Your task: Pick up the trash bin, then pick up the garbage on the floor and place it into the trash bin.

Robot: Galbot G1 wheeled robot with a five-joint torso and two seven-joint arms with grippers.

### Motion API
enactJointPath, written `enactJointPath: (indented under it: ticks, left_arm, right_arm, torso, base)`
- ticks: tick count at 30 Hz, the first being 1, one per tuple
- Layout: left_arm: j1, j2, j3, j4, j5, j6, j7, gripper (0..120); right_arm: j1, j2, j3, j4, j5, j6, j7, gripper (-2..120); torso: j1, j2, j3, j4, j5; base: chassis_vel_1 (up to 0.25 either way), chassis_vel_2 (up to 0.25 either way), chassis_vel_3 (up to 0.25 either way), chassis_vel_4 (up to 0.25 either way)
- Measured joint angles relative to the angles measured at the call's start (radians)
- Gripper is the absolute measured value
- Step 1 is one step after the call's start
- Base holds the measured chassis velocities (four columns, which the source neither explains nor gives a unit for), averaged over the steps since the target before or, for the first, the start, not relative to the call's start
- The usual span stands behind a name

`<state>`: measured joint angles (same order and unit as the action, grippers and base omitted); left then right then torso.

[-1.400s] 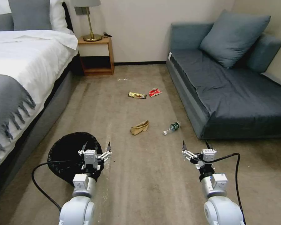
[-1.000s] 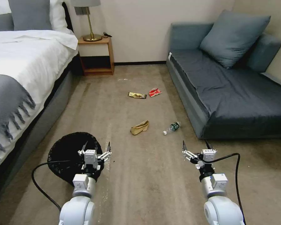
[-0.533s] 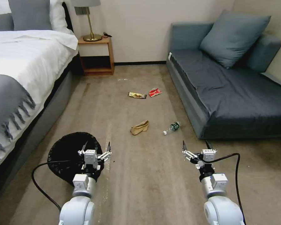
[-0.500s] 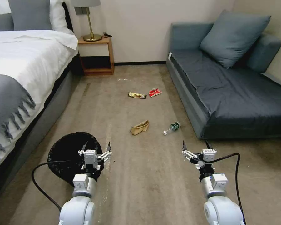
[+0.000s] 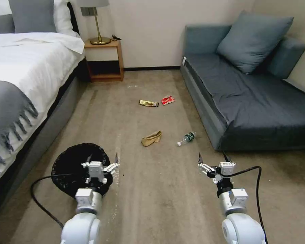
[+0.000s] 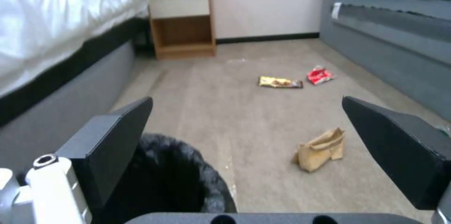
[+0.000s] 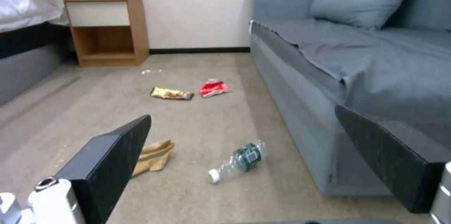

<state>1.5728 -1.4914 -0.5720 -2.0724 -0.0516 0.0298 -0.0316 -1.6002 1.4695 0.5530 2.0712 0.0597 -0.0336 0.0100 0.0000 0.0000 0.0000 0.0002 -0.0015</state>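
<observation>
Carpet (image 5: 166, 189) — green-labelled bottle (image 5: 186, 139), writing unreadable

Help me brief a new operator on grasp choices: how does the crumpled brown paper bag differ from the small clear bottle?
The paper bag is opaque brown, creased and flattened; the bottle is clear, rounded, with a green label and white cap. The bag lies nearer the trash bin and left gripper; the bottle lies close to the sofa, ahead of the right gripper. Both rest loose on the carpet, untouched, and both grippers are open.
</observation>
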Motion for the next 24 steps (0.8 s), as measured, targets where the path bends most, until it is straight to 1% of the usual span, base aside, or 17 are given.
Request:
enactJointPath:
  ticks: [1, 2, 3, 4, 6, 7, 8, 11, 12, 13, 14, 15, 16, 17, 18, 20, 24]
  left_arm:
    - [0.009, 0.005, -0.011, -0.033, -0.024, 0.012, -0.017, 100]
    - [0.022, 0.011, -0.025, -0.072, -0.056, 0.030, -0.040, 100]
    - [0.033, 0.015, -0.036, -0.102, -0.082, 0.044, -0.059, 100]
    - [0.033, 0.015, -0.036, -0.102, -0.082, 0.044, -0.059, 100]
    - [0.057, 0.026, -0.062, -0.176, -0.142, 0.077, -0.101, 100]
    - [0.057, 0.026, -0.062, -0.176, -0.142, 0.077, -0.101, 100]
    - [0.070, 0.032, -0.075, -0.214, -0.174, 0.093, -0.123, 100]
    - [0.103, 0.046, -0.111, -0.315, -0.257, 0.139, -0.182, 98]
    - [0.103, 0.046, -0.111, -0.315, -0.257, 0.139, -0.182, 98]
    - [0.116, 0.051, -0.124, -0.353, -0.288, 0.156, -0.204, 97]
    - [0.126, 0.056, -0.135, -0.385, -0.314, 0.170, -0.222, 96]
    - [0.146, 0.065, -0.153, -0.419, -0.344, 0.191, -0.255, 95]
    - [0.146, 0.065, -0.153, -0.419, -0.344, 0.191, -0.255, 95]
    - [0.161, 0.069, -0.164, -0.431, -0.359, 0.205, -0.278, 95]
    - [0.170, 0.071, -0.170, -0.437, -0.368, 0.216, -0.293, 95]
    - [0.179, 0.071, -0.173, -0.439, -0.368, 0.222, -0.303, 94]
    - [0.181, 0.074, -0.176, -0.439, -0.366, 0.222, -0.308, 94]
  right_arm:
    - [-0.027, -0.016, 0.002, 0.039, 0.032, -0.018, 0.007, 100]
    - [-0.055, -0.033, 0.004, 0.077, 0.066, -0.038, 0.015, 100]
    - [-0.076, -0.046, 0.006, 0.108, 0.092, -0.052, 0.021, 100]
    - [-0.076, -0.046, 0.006, 0.108, 0.092, -0.052, 0.021, 100]
    - [-0.135, -0.081, 0.009, 0.191, 0.163, -0.093, 0.036, 100]
    - [-0.135, -0.081, 0.009, 0.191, 0.163, -0.093, 0.036, 100]
    - [-0.164, -0.099, 0.012, 0.232, 0.197, -0.113, 0.043, 100]
    - [-0.239, -0.144, 0.018, 0.338, 0.288, -0.164, 0.063, 100]
    - [-0.239, -0.144, 0.018, 0.338, 0.288, -0.164, 0.063, 100]
    - [-0.265, -0.164, 0.020, 0.374, 0.323, -0.178, 0.067, 100]
    - [-0.271, -0.189, 0.026, 0.377, 0.348, -0.176, 0.056, 100]
    - [-0.266, -0.209, 0.029, 0.374, 0.363, -0.174, 0.046, 100]
    - [-0.266, -0.209, 0.029, 0.374, 0.363, -0.174, 0.046, 100]
    - [-0.261, -0.218, 0.032, 0.369, 0.369, -0.172, 0.042, 100]
    - [-0.257, -0.223, 0.033, 0.366, 0.372, -0.169, 0.040, 100]
    - [-0.255, -0.229, 0.036, 0.359, 0.373, -0.159, 0.038, 100]
    - [-0.256, -0.229, 0.036, 0.351, 0.369, -0.148, 0.038, 100]
  torso:
    - [0.000, 0.000, 0.000, -0.0004, 0.0017]
    - [0.000, 0.000, 0.000, -0.0003, 0.0023]
    - [0.000, 0.000, 0.000, -0.0003, 0.0010]
    - [0.000, 0.000, 0.000, -0.0003, 0.0010]
    - [0.000, 0.000, 0.000, -0.0003, 0.0018]
    - [0.000, 0.000, 0.000, -0.0003, 0.0018]
    - [0.000, 0.000, 0.000, -0.0001, 0.0013]
    - [0.000, 0.000, 0.000, -0.0002, 0.0015]
    - [0.000, 0.000, 0.000, -0.0002, 0.0015]
    - [0.000, 0.000, 0.000, -0.0003, 0.0013]
    - [0.000, 0.000, 0.000, -0.0004, 0.0007]
    - [0.000, 0.000, 0.000, -0.0003, 0.0020]
    - [0.000, 0.000, 0.000, -0.0003, 0.0020]
    - [0.000, 0.000, 0.000, 0.0001, 0.0031]
    - [0.000, 0.000, 0.000, 0.0002, 0.0012]
    - [0.000, 0.000, 0.000, -0.0002, 0.0014]
    - [0.000, 0.000, 0.000, -0.0002, 0.0015]
  base:
    - [0.000, 0.000, 0.000, 0.000]
    - [0.000, 0.000, 0.000, 0.000]
    - [0.000, 0.000, 0.000, 0.000]
    - [0.000, 0.000, 0.000, 0.000]
    - [0.000, 0.000, 0.000, 0.000]
    - [0.000, 0.000, 0.000, 0.000]
    - [0.000, 0.000, 0.000, 0.000]
    - [0.000, 0.000, 0.000, 0.000]
    - [0.000, 0.000, 0.000, 0.000]
    - [0.000, 0.000, 0.000, 0.000]
    - [0.000, 0.000, 0.000, 0.000]
    - [0.000, 0.000, 0.000, 0.000]
    - [0.000, 0.000, 0.000, 0.000]
    - [0.000, 0.000, 0.000, 0.000]
    - [0.000, 0.000, 0.000, 0.000]
    - [0.000, 0.000, 0.000, 0.000]
    - [0.000, 0.000, 0.000, 0.000]
